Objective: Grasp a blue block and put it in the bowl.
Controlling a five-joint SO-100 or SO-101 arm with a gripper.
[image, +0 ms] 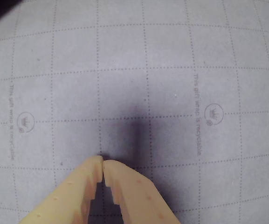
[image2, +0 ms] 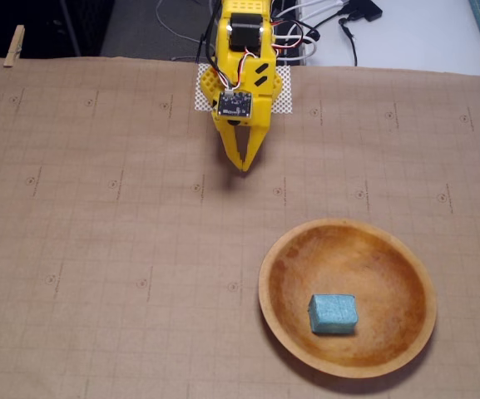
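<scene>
Fingertips of the yellow gripper point(image: 102, 161) are pinched together on nothing, over bare gridded wrapping paper point(image: 171, 70). Blue block point(image2: 332, 313) already sits in the wooden bowl point(image2: 283, 249), long axis roughly left-right in the fixed view. Only risk I'd guess: a careless reach nudging the bowl.

We saw the table point(image2: 98, 249) covered in brown gridded wrap paper point(image2: 140, 166) with small printed crown marks point(image: 214, 112). Wooden clothespins point(image2: 13, 45) clipped the paper at both far corners. A white mesh pad point(image2: 284, 91) sat at the far edge, black cables point(image2: 339, 25) behind it.
</scene>
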